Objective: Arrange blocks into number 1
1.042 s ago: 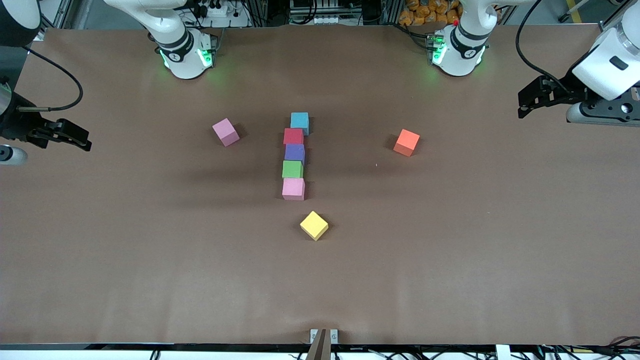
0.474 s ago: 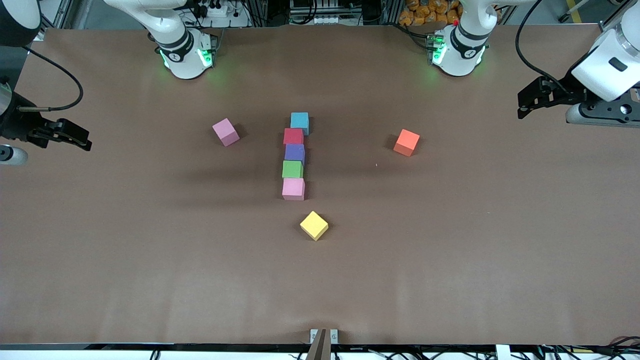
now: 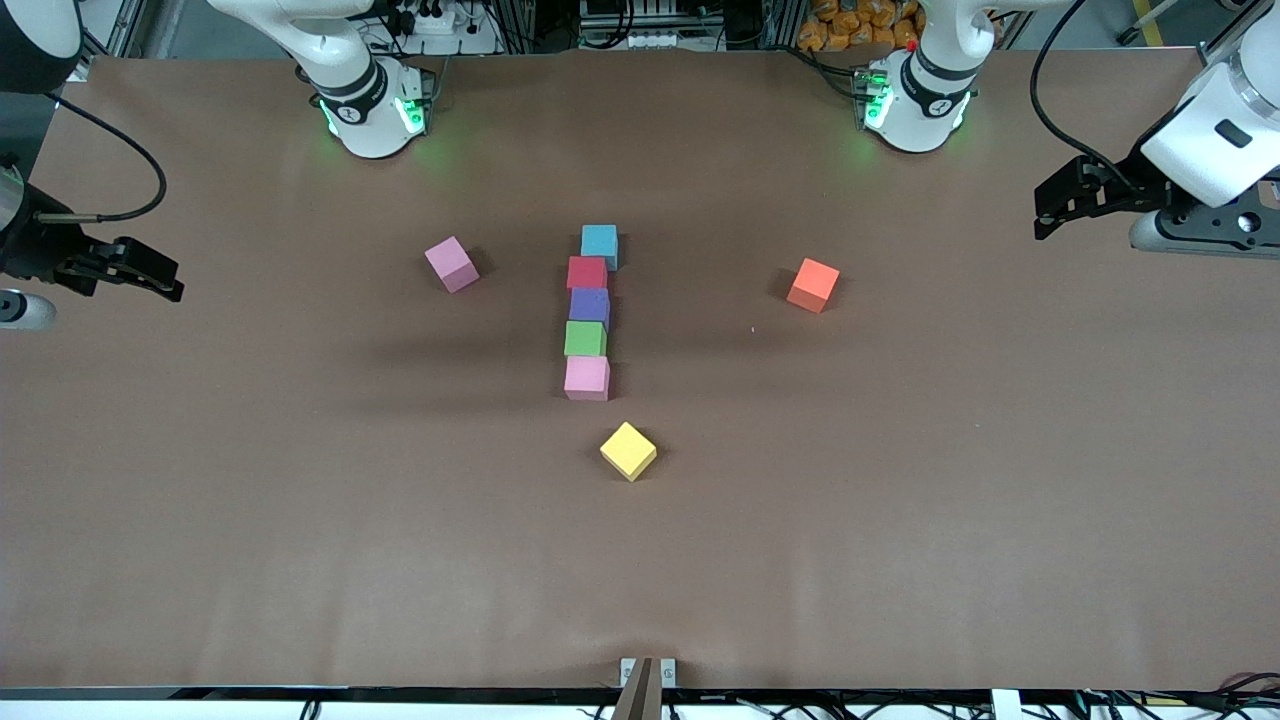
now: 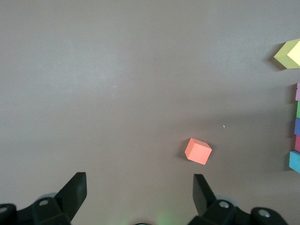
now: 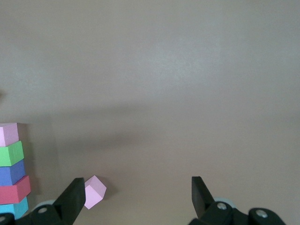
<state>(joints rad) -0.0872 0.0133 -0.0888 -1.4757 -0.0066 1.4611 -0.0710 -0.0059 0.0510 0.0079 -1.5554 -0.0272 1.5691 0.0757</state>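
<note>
Five blocks form a straight touching column mid-table: blue (image 3: pixel 599 243) nearest the bases, then red (image 3: pixel 587 272), purple (image 3: pixel 590 304), green (image 3: pixel 585 339) and pink (image 3: pixel 587 378). A yellow block (image 3: pixel 628 451) lies loose, nearer the front camera than the column. An orange block (image 3: pixel 813 285) sits toward the left arm's end, and a second pink block (image 3: pixel 451 264) toward the right arm's end. My left gripper (image 3: pixel 1062 200) hangs open and empty over its end of the table, seeing the orange block (image 4: pixel 198 151). My right gripper (image 3: pixel 150 275) hangs open and empty over its end, seeing the loose pink block (image 5: pixel 94 191).
Brown paper covers the table (image 3: pixel 300 520). The two arm bases (image 3: pixel 370 110) stand along the edge farthest from the front camera. A small bracket (image 3: pixel 647 672) sits at the table's near edge.
The left arm's hand has drifted very slightly. The blocks and the right arm have not moved.
</note>
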